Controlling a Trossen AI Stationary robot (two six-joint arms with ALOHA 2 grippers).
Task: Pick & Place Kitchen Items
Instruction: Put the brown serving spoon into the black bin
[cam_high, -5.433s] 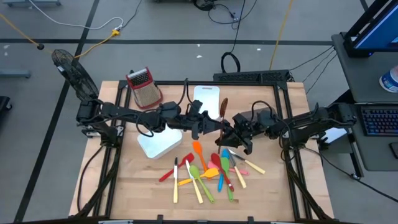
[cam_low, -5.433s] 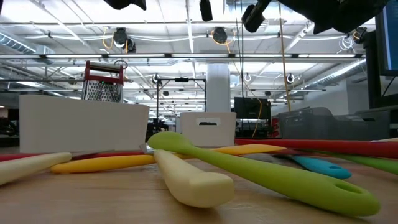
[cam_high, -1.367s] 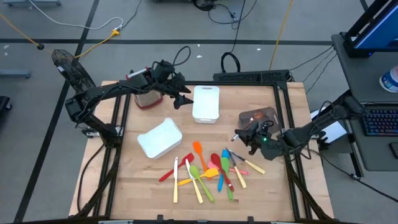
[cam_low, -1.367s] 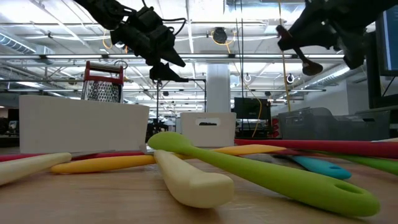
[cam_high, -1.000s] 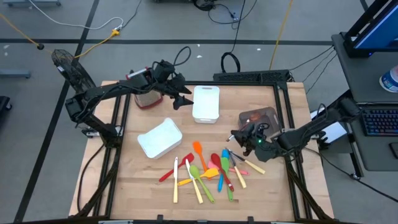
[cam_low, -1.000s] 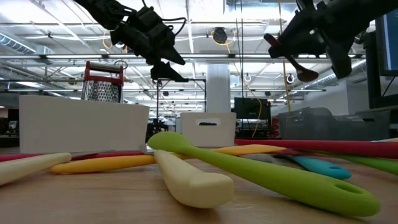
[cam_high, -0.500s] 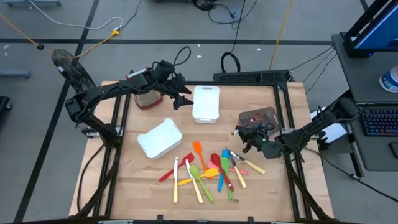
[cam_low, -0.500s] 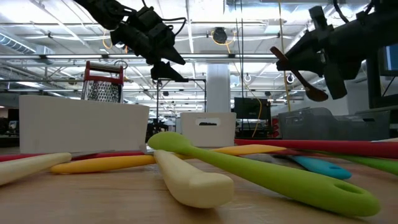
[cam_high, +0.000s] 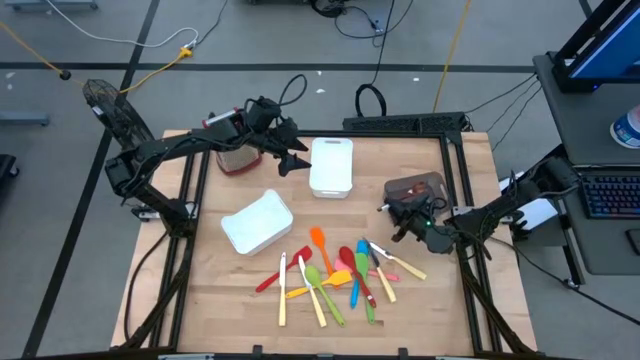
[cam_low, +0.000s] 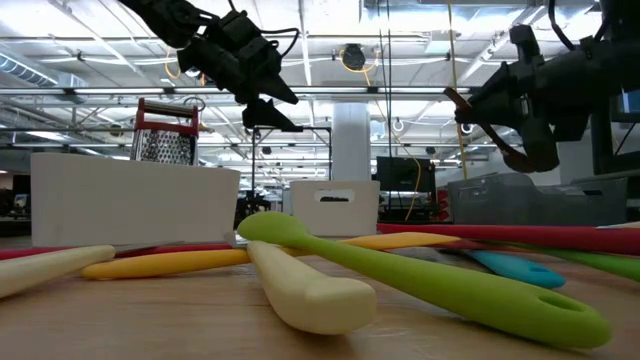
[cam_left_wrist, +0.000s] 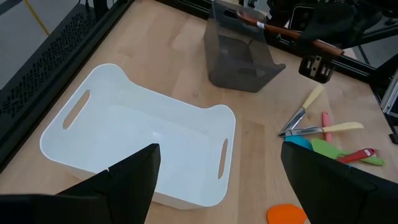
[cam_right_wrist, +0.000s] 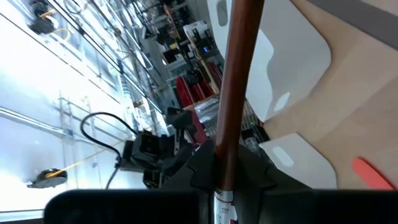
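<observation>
The slim brown wooden spoon (cam_low: 487, 125) is in the air above the dark grey plastic bin (cam_high: 417, 188), clenched by its handle in the right end effector (cam_high: 408, 222). It looks light and stiff, smooth enough to turn in a thin grip, so the hold near the handle's end seems sensible. The other colourful silicone utensils (cam_high: 340, 272) lie in a loose heap on the pale wooden desk (cam_high: 450, 300), probably light and a little flexible. The left end effector (cam_high: 291, 159) hangs released between the metal box grater (cam_high: 228, 143) and a white rectangular bin (cam_high: 331, 166). Behind is an open workshop with ceiling lamps
</observation>
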